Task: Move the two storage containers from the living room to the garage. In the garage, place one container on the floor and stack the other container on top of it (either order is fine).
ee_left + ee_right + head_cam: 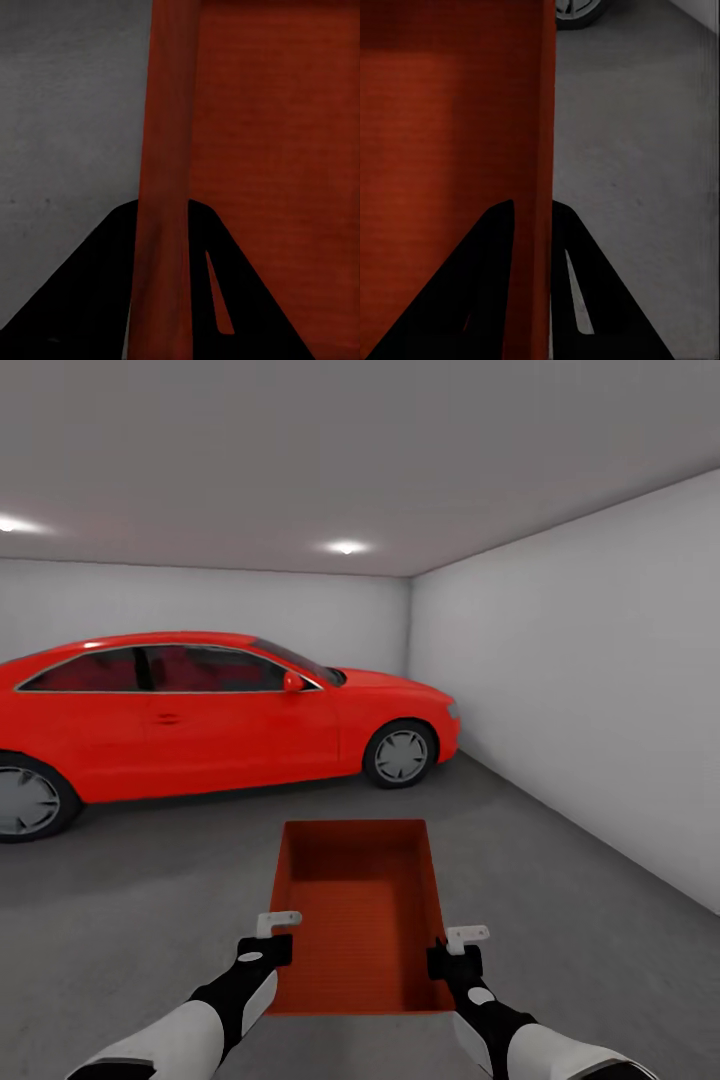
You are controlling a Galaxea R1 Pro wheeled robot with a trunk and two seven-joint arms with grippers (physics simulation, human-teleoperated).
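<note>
The left gripper (pixel 277 937) pinches the left wall of the orange-red flat plastic bin (pixel 360 905), one black finger (pixel 90 300) on each side of the thin wall. The right gripper (pixel 456 950) pinches the right wall the same way. Both arms reach forward, holding the bin between the two grippers, above the dark grey rough floor (pixel 130 900). Far past the grippers, a shiny red car (pixel 200 710) stands near plain white walls (pixel 600 680).
</note>
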